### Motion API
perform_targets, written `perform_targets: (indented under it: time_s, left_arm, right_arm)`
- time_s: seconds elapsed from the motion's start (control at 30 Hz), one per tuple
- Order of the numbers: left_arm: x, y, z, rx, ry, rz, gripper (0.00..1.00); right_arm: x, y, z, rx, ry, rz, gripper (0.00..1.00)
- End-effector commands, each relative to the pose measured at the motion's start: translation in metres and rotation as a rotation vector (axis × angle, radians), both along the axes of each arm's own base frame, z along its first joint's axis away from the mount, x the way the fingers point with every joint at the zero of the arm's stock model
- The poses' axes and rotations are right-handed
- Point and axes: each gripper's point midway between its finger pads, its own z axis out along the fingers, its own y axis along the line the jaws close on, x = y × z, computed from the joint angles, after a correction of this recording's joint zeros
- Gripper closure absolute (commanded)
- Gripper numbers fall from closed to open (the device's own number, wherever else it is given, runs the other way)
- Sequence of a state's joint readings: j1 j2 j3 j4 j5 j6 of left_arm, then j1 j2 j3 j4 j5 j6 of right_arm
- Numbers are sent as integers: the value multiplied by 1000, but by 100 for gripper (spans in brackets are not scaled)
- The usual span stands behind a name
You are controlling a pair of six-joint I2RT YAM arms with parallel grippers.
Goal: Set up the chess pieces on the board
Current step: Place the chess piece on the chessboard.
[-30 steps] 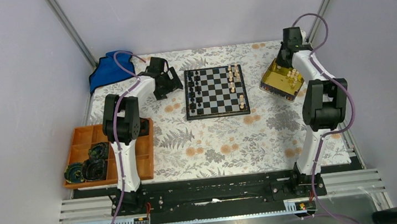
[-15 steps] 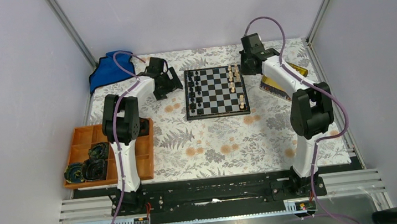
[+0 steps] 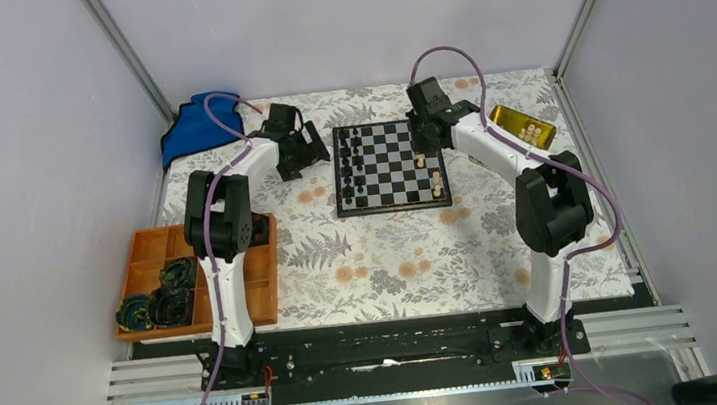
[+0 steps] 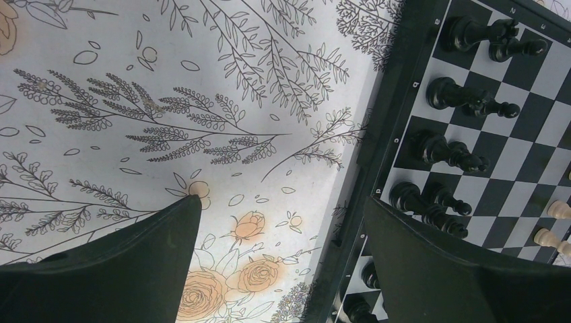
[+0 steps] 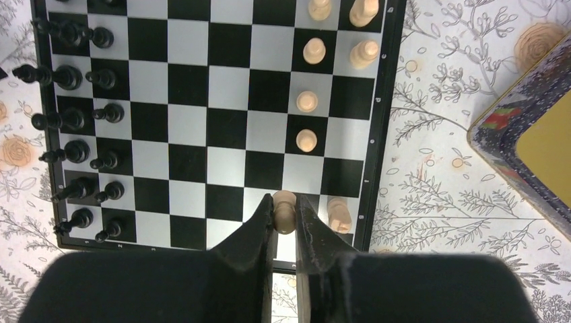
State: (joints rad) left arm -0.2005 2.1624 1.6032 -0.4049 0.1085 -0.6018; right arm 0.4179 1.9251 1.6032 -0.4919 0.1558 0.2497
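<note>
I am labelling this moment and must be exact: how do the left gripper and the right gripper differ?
The left gripper has its fingers wide apart and holds nothing; the right gripper has its fingers shut on a pale chess piece. The left gripper is over the flowered cloth beside the board, near the black pieces; the right gripper is above the board's pale side. Both have two black fingers.

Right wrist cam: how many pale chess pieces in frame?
8 pale pieces: one pinched in the right gripper; one beside it in the board's outer column, two more farther up that column; four in the inner column. Others may be cut off past the top edge.
</note>
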Motion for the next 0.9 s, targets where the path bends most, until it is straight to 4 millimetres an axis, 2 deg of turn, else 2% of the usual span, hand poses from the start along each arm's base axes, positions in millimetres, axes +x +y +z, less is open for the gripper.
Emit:
perform_targets:
  time_s: [0.0, 0.3, 0.87]
  left_arm:
    - [-14, -4, -15, -15, 55, -4, 1]
    - [-13, -5, -16, -18, 58, -6, 1]
    - [-14, -3, -19, -9, 62, -5, 1]
  right_arm:
    - [-8, 7, 8, -10, -17, 31, 100]
    - [-15, 8, -18, -29, 34, 46, 100]
    - [-12, 7, -55, -66, 92, 43, 100]
